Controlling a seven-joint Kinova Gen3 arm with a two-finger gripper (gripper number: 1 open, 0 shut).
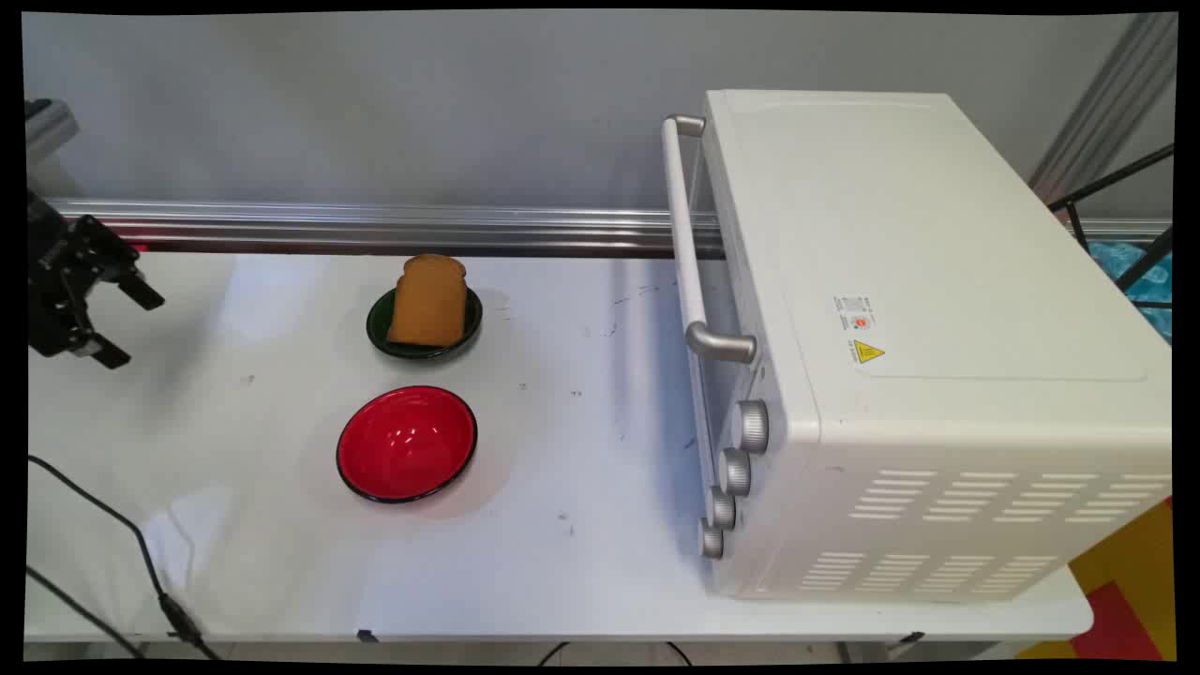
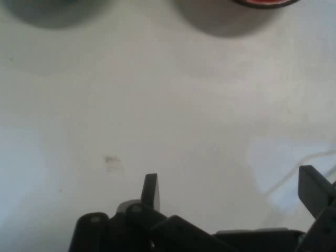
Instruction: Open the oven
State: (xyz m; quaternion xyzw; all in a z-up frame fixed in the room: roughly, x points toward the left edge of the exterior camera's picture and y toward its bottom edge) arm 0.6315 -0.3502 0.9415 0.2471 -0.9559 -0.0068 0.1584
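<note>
The gripper (image 1: 131, 323) hangs at the 9 o'clock side of the white table (image 1: 581, 562), and its two fingers (image 2: 150, 190) are spread wide with nothing between them. In the hand view only bare table surface lies under the fingers, and a thin edge of the red bowl (image 2: 264, 3) shows at 12 o'clock.

In the main view the red bowl (image 1: 407, 443) stands empty near the middle of the table, well apart from the gripper, toward 3 o'clock of it. Just beside the bowl, at its 12 o'clock, a dark green bowl (image 1: 380, 328) holds a slice of brown bread (image 1: 429, 300), which leans upright in it. A large white toaster oven (image 1: 919, 347) fills the 3 o'clock side, with its door handle (image 1: 689, 253) and four silver knobs (image 1: 734, 472) facing the bowls.
</note>
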